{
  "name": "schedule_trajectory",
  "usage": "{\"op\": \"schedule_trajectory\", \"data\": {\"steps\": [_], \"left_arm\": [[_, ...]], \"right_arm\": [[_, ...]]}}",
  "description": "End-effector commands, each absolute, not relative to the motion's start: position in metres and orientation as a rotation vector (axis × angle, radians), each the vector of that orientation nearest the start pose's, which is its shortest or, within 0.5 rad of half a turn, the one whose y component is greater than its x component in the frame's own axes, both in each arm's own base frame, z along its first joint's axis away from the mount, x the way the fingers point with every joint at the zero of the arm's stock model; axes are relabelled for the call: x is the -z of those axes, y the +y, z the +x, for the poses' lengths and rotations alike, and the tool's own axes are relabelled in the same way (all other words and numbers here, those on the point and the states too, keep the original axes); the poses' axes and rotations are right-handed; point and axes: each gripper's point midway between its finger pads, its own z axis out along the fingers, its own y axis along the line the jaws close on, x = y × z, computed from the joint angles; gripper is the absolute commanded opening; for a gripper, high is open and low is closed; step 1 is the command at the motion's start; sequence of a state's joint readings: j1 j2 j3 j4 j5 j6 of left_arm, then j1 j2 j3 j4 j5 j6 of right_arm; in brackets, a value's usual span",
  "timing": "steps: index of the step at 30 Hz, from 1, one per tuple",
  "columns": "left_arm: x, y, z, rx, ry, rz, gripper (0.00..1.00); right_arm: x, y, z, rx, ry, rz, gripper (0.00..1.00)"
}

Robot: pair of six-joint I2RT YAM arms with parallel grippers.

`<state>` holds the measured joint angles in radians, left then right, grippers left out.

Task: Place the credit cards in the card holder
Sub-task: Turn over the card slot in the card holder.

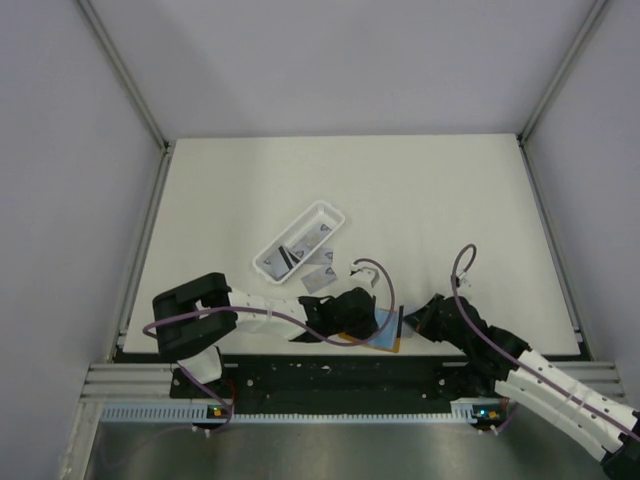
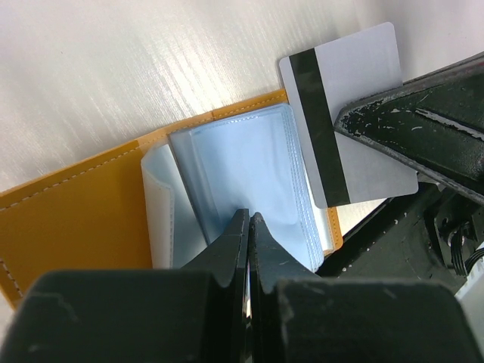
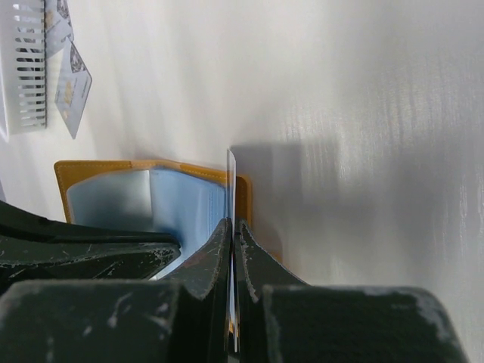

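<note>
- From the top, the left arm hides much of the holder (image 1: 390, 342). Only a blue and orange corner shows, at the near edge of the counter (image 1: 450, 200).
- The left wrist view shows it lying open, orange cover flat, with pale blue clear sleeves (image 2: 242, 174) fanned up. Its left end is cut off by the frame.
- The left fingers (image 2: 248, 227) are closed tight at the sleeves' near edge. They may be pinching a leaf or only pressing on it; I cannot tell which.
- The right fingers (image 3: 229, 231) are clamped on a white card (image 2: 355, 113) with a black stripe. It sits at the holder's right end, one side hidden behind a finger.
- Farther back, a long white tray (image 1: 322, 215) holds a few cards (image 1: 288, 256), too small to count.
- Loose cards (image 1: 320, 275) lie on the counter just beside the tray.
</note>
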<state>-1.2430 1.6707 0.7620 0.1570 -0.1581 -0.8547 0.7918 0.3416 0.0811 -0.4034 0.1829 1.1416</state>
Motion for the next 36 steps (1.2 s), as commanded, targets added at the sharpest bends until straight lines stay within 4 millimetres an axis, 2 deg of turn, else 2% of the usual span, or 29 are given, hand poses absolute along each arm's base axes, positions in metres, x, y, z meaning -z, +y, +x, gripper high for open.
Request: {"op": "schedule_trajectory", "data": {"steps": [1, 10, 22, 26, 32, 36], "left_arm": [[-0.018, -0.365, 0.132, 0.732, 2.464, 0.385, 0.0], [-0.013, -0.348, 0.132, 0.692, 2.471, 0.363, 0.0], [-0.014, -0.335, 0.139, 0.69, 2.462, 0.332, 0.0], [-0.023, -0.338, 0.142, 0.699, 2.445, 0.328, 0.0], [-0.051, -0.349, 0.157, 0.714, 2.376, 0.33, 0.0], [-0.054, -0.348, 0.171, 0.709, 2.37, 0.305, 0.0]], "right_arm": [[-0.019, 0.142, 0.142, -0.671, 2.38, 0.512, 0.0], [-0.005, 0.131, 0.141, -0.492, 2.471, 0.499, 0.0], [-0.001, 0.129, 0.139, -0.478, 2.482, 0.49, 0.0], [-0.004, 0.132, 0.141, -0.489, 2.471, 0.481, 0.0], [-0.005, 0.134, 0.143, -0.505, 2.465, 0.471, 0.0], [-0.006, 0.135, 0.143, -0.509, 2.466, 0.464, 0.0]]}}
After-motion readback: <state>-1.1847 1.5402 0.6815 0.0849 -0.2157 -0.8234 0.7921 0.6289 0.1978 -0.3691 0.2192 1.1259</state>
